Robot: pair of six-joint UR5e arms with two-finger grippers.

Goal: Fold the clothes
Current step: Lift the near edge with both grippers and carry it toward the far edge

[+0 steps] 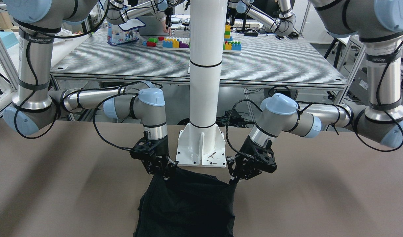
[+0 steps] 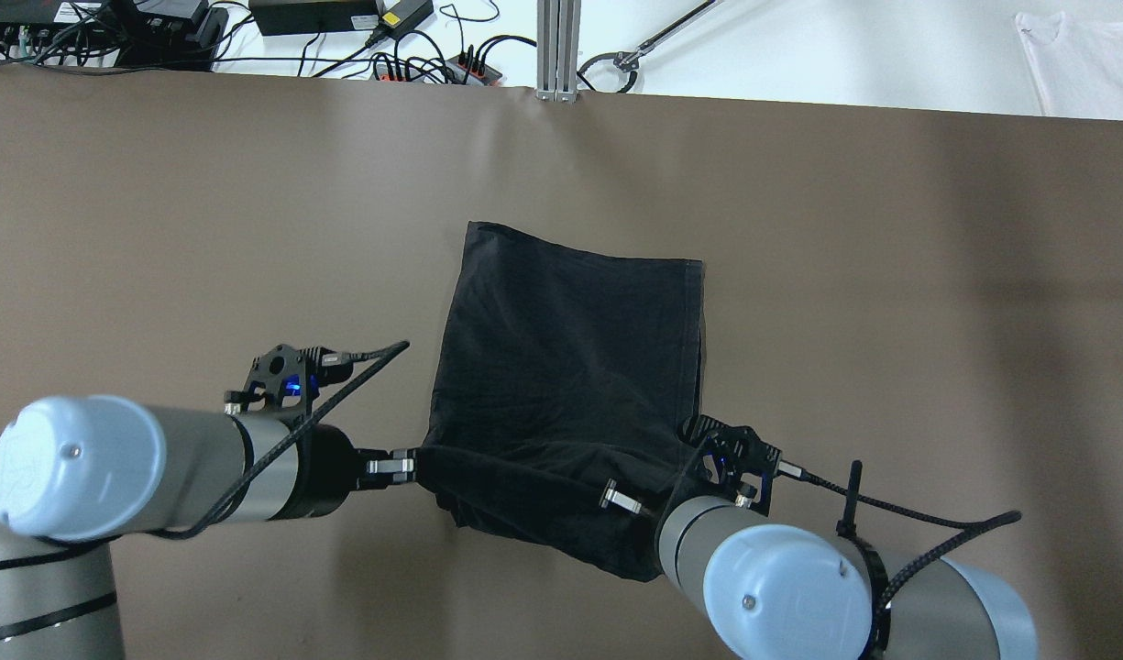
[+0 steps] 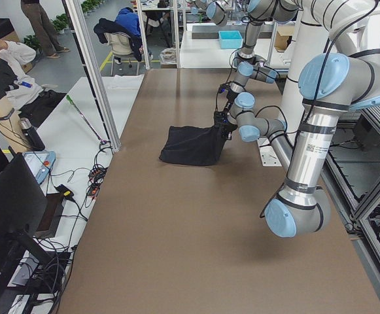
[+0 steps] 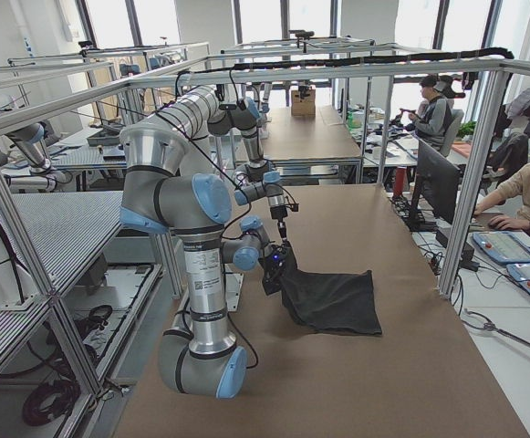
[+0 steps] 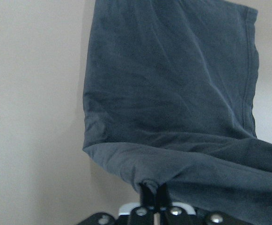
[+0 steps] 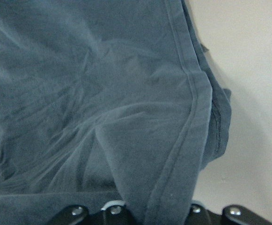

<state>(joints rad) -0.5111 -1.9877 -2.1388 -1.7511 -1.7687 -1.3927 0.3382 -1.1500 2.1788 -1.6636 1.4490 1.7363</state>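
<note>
Materials and finish, bench scene

The garment (image 2: 570, 367) is seen as soft matt cloth, very dark navy, creased, with stitched hems. The bench (image 2: 203, 229) is covered in a smooth matt brown surface with low sheen. The pole (image 1: 206, 65) and its base plate (image 1: 189, 158) are finished in glossy white paint, metal by the look. Arm tubes (image 1: 92, 97) are shown as satin brushed metal, joint caps (image 1: 152, 95) as smooth pale-blue plastic. The left gripper (image 2: 417, 463) and right gripper (image 2: 630, 502) bodies are finished matt black, and bare bright metal is seen on the fingers (image 2: 389, 466). Wrist cables (image 2: 928, 521) are sheathed in black woven braid.
</note>
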